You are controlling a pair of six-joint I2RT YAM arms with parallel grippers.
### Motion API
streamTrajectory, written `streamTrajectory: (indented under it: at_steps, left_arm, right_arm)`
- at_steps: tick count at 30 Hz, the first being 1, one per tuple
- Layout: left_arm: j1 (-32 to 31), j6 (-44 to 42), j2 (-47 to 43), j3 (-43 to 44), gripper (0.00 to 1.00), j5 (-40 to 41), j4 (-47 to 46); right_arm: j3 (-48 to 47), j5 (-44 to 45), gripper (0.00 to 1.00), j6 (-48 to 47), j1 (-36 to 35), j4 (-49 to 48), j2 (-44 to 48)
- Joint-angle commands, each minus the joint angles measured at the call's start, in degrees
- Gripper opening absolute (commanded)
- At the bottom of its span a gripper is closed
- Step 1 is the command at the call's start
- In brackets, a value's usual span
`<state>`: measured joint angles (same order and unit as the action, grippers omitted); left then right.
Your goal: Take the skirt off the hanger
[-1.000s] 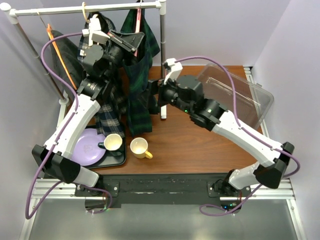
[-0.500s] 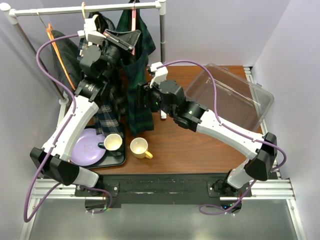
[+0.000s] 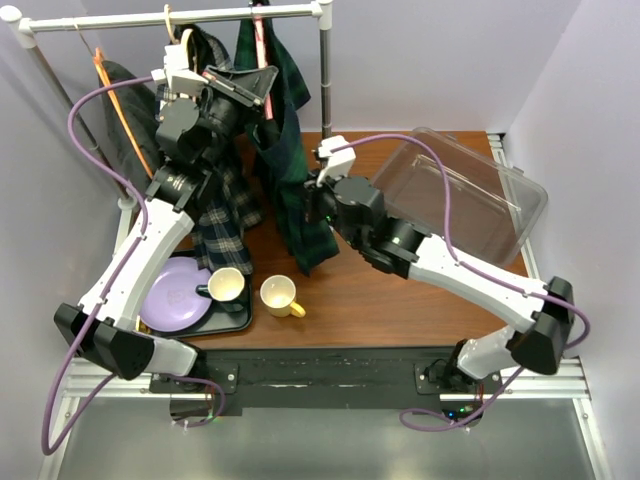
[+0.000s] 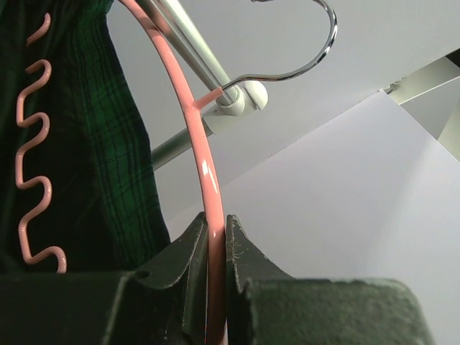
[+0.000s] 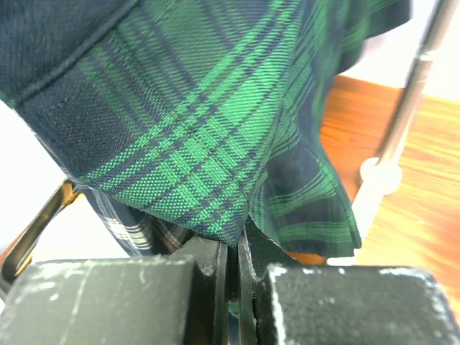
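Note:
A green and navy plaid skirt (image 3: 296, 190) hangs from a pink hanger (image 3: 258, 28) on the rack rail (image 3: 200, 15). High by the rail, my left gripper (image 3: 262, 95) is shut on the hanger's pink arm (image 4: 205, 165), which runs up between the jaws of the left gripper (image 4: 216, 224). The skirt's waist (image 4: 86, 144) shows to the left there. My right gripper (image 3: 312, 195) is at the skirt's right side, halfway down. In the right wrist view the right gripper (image 5: 233, 248) is shut on a fold of the skirt (image 5: 194, 129).
A blue and white plaid garment (image 3: 222, 220) hangs just left of the skirt, and a dark one on an orange hanger (image 3: 115, 110) farther left. The rack's upright pole (image 3: 324, 80) stands behind my right arm. A clear bin (image 3: 465, 190), a yellow mug (image 3: 280, 297) and a tray (image 3: 238, 322) with a purple plate (image 3: 172, 295) sit on the table.
My right gripper went from wide open to shut on the skirt's cloth, and the skirt's lower part has swung right. The left gripper with the hanger shifted slightly left and up.

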<state>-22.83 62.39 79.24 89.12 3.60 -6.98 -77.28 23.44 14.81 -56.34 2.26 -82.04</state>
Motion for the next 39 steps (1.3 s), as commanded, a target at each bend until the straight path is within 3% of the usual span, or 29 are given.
streamTrajectory:
  at_steps: [1, 13, 22, 39]
  left_arm:
    - [-0.11, -2.01, -5.41, 1.14, 0.00, 1.33, -9.01]
    - [-0.11, -4.56, -7.00, 1.85, 0.00, -1.04, -4.45]
    - [-0.11, -6.05, -10.42, 0.70, 0.00, -2.72, 1.00]
    - [-0.02, -7.72, -13.41, 8.17, 0.00, -8.60, 18.23]
  right_arm:
    - [4.14, 6.53, 0.00, -2.50, 0.44, -0.94, 5.74]
    - [13.99, 17.78, 0.00, -0.48, 0.52, -1.38, 12.34]
    - [15.84, 14.27, 0.00, -0.92, 0.44, 0.55, 17.70]
    - [19.97, 11.54, 0.00, 5.85, 0.44, 13.55, 32.55]
